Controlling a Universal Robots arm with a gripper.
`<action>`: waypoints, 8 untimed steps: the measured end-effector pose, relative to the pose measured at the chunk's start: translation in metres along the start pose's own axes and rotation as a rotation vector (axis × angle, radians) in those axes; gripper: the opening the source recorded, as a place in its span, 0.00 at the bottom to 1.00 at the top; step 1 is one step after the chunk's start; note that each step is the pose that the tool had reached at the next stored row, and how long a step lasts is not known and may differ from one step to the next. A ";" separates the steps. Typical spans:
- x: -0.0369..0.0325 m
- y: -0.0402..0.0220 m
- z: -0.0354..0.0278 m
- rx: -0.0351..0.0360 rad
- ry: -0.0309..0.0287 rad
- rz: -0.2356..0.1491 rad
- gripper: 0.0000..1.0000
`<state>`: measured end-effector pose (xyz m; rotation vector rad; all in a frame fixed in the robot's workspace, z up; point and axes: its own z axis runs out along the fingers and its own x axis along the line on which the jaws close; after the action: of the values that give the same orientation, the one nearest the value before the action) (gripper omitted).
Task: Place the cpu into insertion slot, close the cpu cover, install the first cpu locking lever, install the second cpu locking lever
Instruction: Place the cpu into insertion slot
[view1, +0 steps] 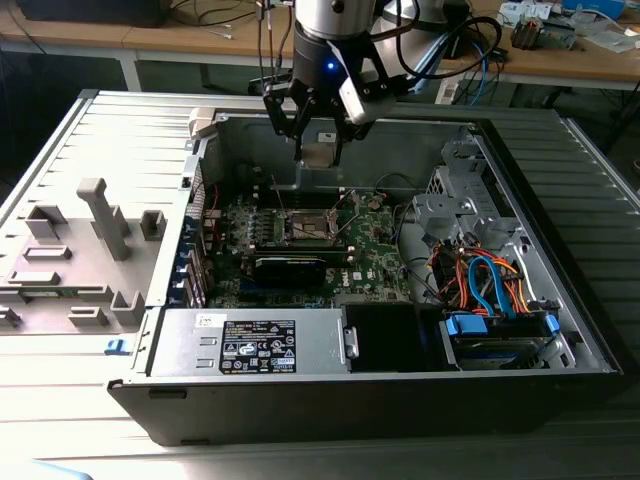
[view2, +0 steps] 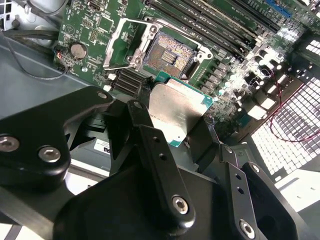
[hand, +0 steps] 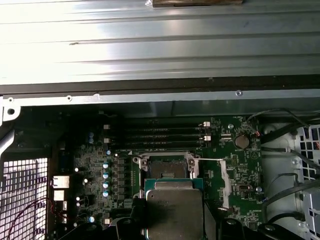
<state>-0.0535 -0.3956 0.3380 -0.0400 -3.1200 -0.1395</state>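
The cpu (view1: 320, 155) is gripped flat between the jaws and held above the motherboard (view1: 375, 250). In the exterior view the uncovered insertion slot (view1: 313, 228) is seen at six o'clock from the jaws, well apart, with the cpu cover (view2: 121, 46) swung open beside it

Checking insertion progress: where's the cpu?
The cpu is in the gripper, raised over the board just short of the open slot, near the case's far wall in the exterior view.
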 end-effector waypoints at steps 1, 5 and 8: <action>0.0000 -0.0002 0.0003 0.0000 0.0000 0.000 0.55; 0.0001 -0.0006 0.0011 -0.0001 -0.0001 0.000 0.55; 0.0003 -0.0011 0.0019 0.0000 0.0000 0.000 0.55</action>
<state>-0.0539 -0.3965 0.3360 -0.0398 -3.1200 -0.1395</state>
